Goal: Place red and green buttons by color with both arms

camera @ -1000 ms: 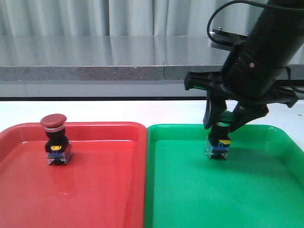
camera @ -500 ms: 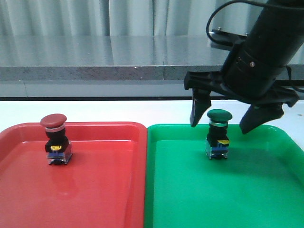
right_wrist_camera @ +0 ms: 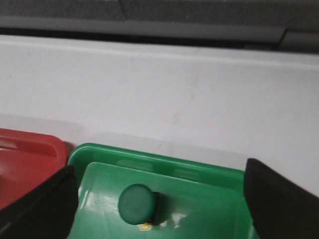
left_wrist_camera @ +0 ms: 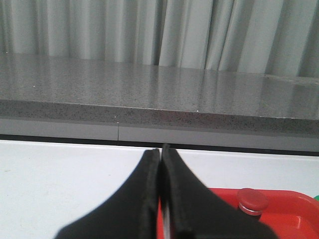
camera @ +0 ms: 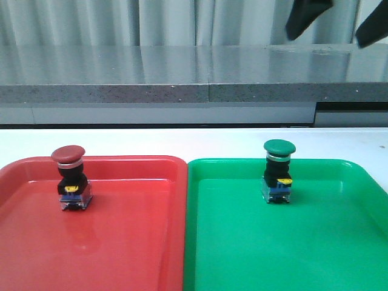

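The red button (camera: 68, 156) stands upright in the red tray (camera: 121, 242) at its far left; its cap also shows in the left wrist view (left_wrist_camera: 252, 199). The green button (camera: 279, 147) stands upright in the green tray (camera: 285, 254) near its far rim, and shows from above in the right wrist view (right_wrist_camera: 136, 203). My right gripper (camera: 330, 21) is open and empty, high above the green button, only its fingertips (camera: 306, 17) in the front view. In its own view (right_wrist_camera: 159, 199) the fingers stand wide apart. My left gripper (left_wrist_camera: 160, 152) is shut and empty, out of the front view.
A grey stone ledge (camera: 151, 76) runs along the back of the white table (camera: 182, 142), with curtains behind. The two trays sit side by side, touching, at the table's front.
My right gripper opened, let go of the green button in the green tray, and rose straight up almost out of the front view. Both buttons stayed put.
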